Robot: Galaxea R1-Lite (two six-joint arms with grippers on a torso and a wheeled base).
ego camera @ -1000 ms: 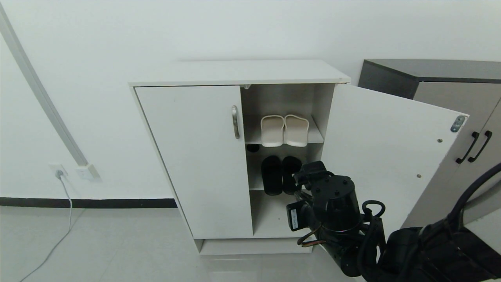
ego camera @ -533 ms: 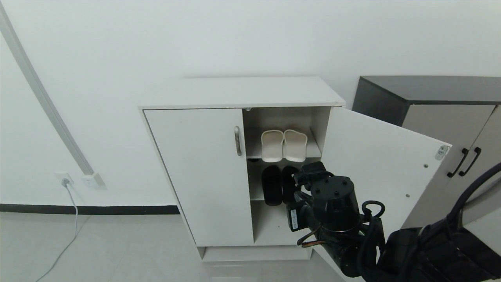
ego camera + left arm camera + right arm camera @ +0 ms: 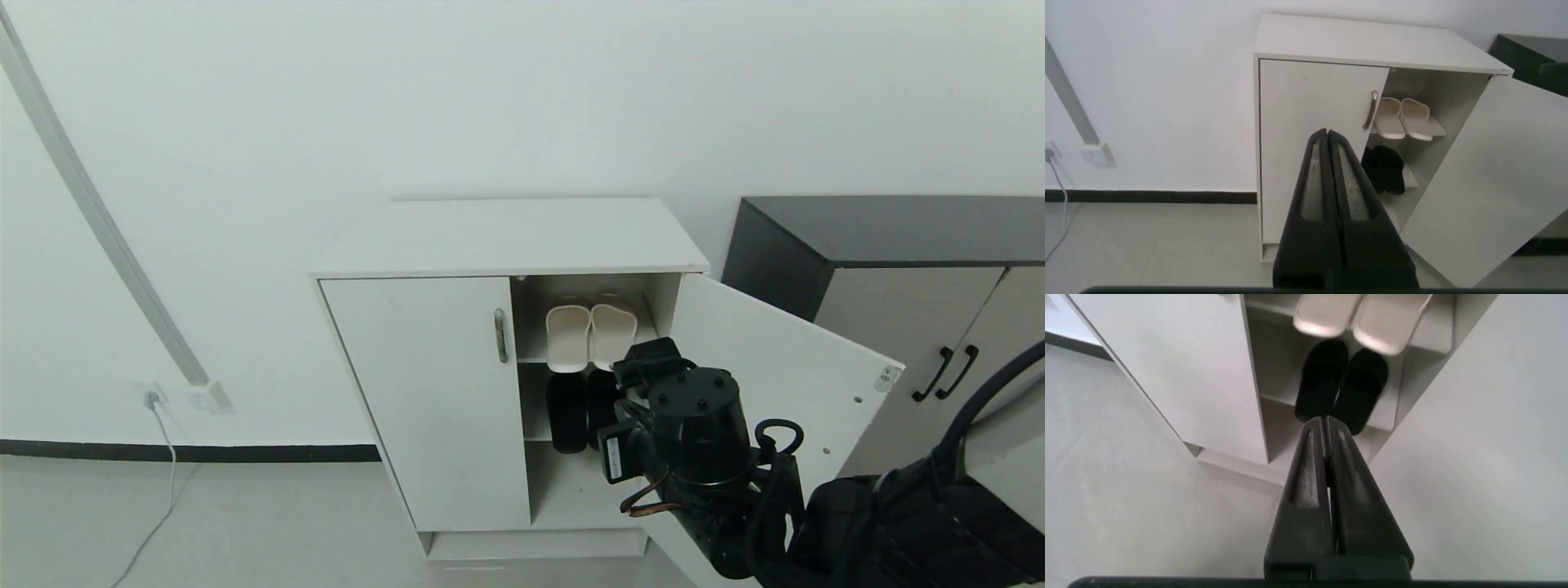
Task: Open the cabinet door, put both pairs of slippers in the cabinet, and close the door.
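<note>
The white cabinet (image 3: 506, 237) stands against the wall with its left door (image 3: 424, 392) closed and its right door (image 3: 759, 384) swung wide open. A beige pair of slippers (image 3: 589, 335) lies on the upper shelf, a black pair (image 3: 571, 400) on the shelf below. My right gripper (image 3: 649, 357) is in front of the open compartment, shut and empty, a short way from the black slippers (image 3: 1339, 384). In the right wrist view the gripper (image 3: 1327, 425) points at them. My left gripper (image 3: 1327, 135) is shut and empty, well back from the cabinet, facing the door handle (image 3: 1372, 110).
A dark grey cabinet (image 3: 898, 269) with black handles stands right of the open door. A wall socket with a cable (image 3: 151, 400) is on the left. Bare floor (image 3: 204, 523) stretches in front and to the left.
The head camera has drawn back, so the cabinet looks smaller and lower in the picture. Slippers and open door keep their places relative to the cabinet. The right arm holds its pose.
</note>
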